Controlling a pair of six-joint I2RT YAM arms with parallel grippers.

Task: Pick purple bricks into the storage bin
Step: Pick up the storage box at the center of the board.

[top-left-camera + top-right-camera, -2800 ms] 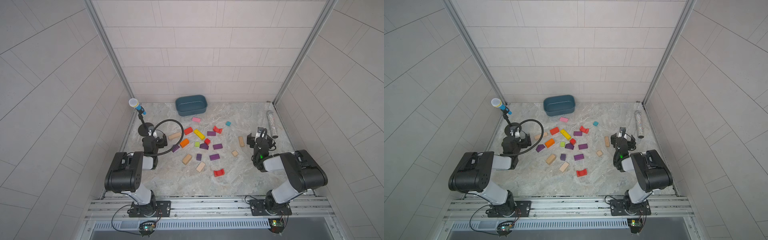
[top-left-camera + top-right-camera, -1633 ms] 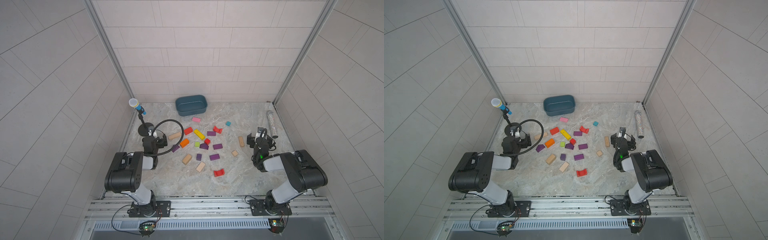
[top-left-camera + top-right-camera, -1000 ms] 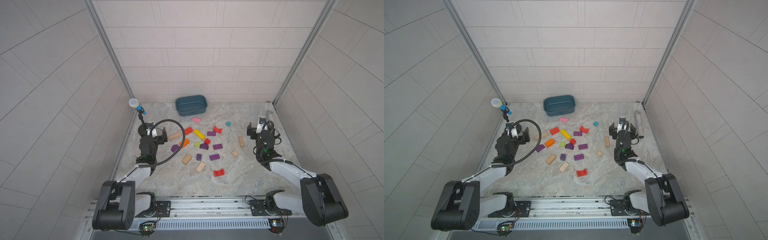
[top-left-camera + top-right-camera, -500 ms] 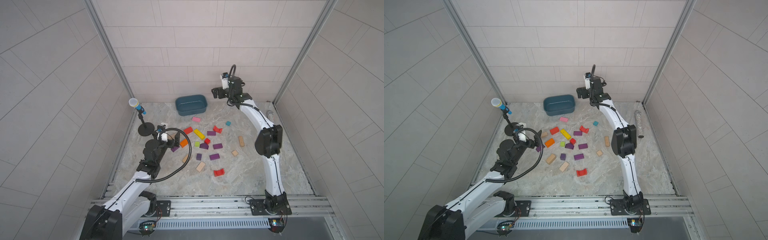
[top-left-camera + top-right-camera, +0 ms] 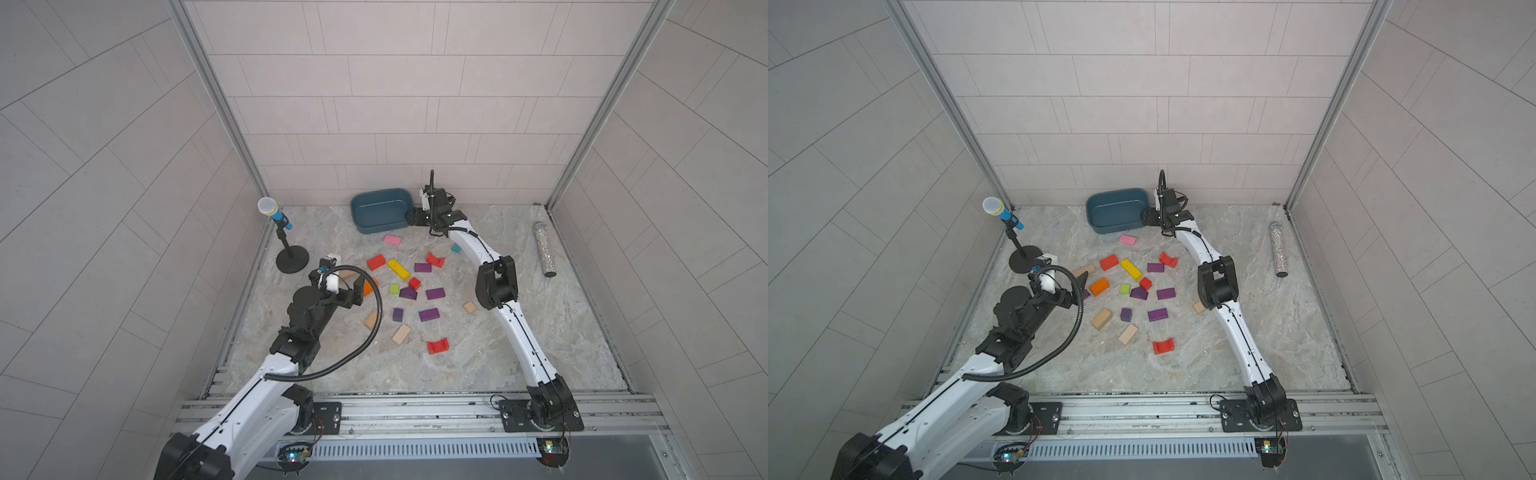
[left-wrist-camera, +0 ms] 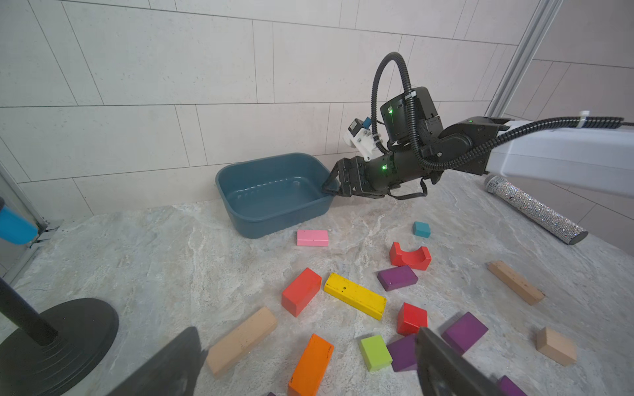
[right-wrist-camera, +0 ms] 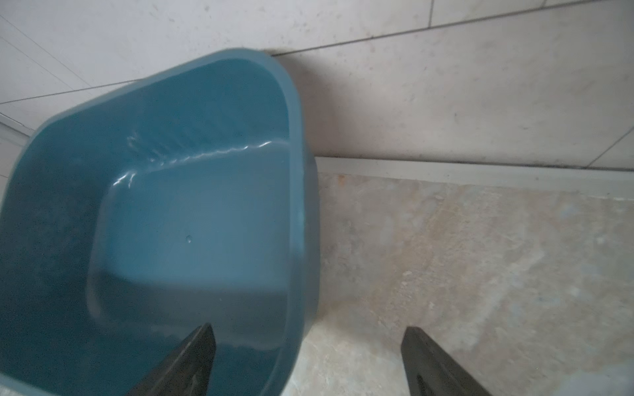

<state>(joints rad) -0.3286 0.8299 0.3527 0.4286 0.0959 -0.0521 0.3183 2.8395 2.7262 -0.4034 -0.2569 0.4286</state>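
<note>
Several dark purple bricks lie loose mid-table: a flat one [image 5: 422, 267], a peaked one [image 5: 408, 293], another flat one [image 5: 435, 294] and two nearer ones [image 5: 398, 314] [image 5: 429, 314]. The teal storage bin [image 5: 382, 226] stands empty against the back wall. My right gripper [image 7: 308, 343] is open at the bin's right end. It straddles the bin wall [image 7: 302, 205], with one finger [image 7: 192, 363] inside and the other over the table. My left gripper [image 6: 307, 334] hangs open over the orange brick [image 6: 310, 367], left of the purple bricks [image 6: 403, 353], holding nothing.
Red [image 5: 376, 262], yellow [image 5: 398, 269], green [image 5: 395, 288], pink [image 5: 392, 239], teal and bare wooden blocks are mixed among the purple ones. A microphone on a black stand [image 5: 292, 264] is at the left. A glittery microphone [image 5: 544, 249] lies at the right wall.
Both arms have unfolded from the front. The right one swung out to the back wall and came down at the bin's right end. The left one reached toward the bricks.
</note>
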